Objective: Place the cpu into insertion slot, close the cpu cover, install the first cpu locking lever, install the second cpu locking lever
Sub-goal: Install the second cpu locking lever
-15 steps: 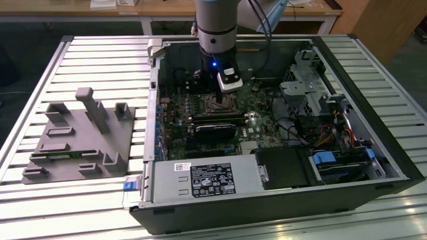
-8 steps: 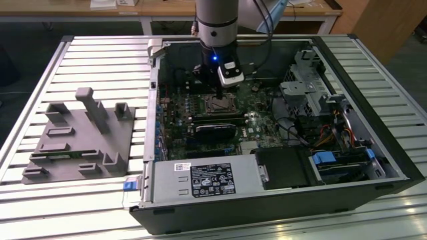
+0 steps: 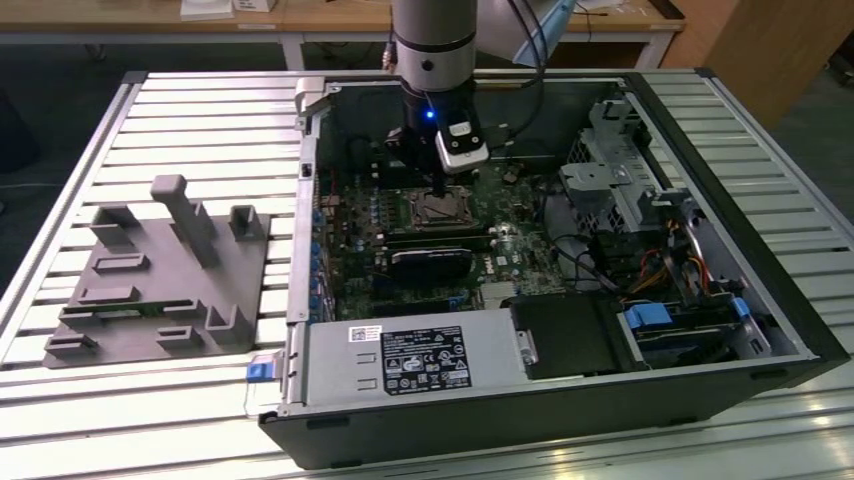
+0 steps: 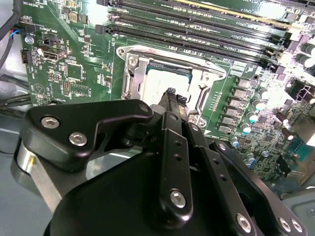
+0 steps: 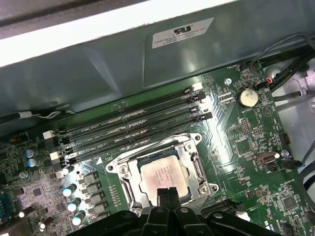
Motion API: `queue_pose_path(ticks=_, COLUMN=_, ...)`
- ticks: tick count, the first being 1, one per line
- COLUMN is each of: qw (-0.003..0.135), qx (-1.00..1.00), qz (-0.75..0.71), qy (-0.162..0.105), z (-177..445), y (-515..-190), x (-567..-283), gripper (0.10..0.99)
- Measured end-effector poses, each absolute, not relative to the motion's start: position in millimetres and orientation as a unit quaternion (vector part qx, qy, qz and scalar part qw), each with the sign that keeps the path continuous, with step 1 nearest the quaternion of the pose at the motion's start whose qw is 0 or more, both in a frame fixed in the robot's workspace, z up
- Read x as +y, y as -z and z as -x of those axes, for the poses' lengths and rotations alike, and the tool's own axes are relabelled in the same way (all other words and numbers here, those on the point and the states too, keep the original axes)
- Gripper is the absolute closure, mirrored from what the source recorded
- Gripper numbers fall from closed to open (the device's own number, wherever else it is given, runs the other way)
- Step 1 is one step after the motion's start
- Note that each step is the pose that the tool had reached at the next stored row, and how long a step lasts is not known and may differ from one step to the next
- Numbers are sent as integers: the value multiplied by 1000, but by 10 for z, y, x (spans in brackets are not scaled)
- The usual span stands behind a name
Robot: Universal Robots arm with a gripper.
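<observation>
The cpu [image 5: 161, 172] [image 4: 165, 81] lies flat in the insertion slot [image 3: 438, 208] on the green motherboard, dull silver top up. The cpu cover [image 5: 195, 168] [image 4: 134, 78], a silver frame, lies down around it with the chip showing through its window. A thin metal locking lever [image 5: 147, 147] [image 4: 184, 55] runs along the socket side nearest the memory slots. My gripper [image 5: 167, 193] [image 4: 172, 94] [image 3: 447, 188] hangs just over the opposite edge of the socket. Its black fingertips are pressed together, with nothing between them.
Black memory slots [image 5: 133, 123] and a coin battery [image 5: 247, 97] sit beside the socket, with capacitors [image 5: 74, 191] nearby. The open case [image 3: 747, 300] holds a power supply [image 3: 400, 360], drive cage and cables. A grey fixture [image 3: 154, 280] stands at the exterior view's left.
</observation>
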State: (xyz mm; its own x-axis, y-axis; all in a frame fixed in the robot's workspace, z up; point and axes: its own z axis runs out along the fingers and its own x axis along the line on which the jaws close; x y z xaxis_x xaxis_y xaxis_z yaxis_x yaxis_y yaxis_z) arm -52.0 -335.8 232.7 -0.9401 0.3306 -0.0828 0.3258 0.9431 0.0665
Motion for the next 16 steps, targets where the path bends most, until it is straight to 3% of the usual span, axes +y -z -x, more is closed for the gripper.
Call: queue_pose_path(ticks=16, qw=46, qx=985, qz=-167, qy=-26, z=520, y=-2327, x=-3477, gripper=980)
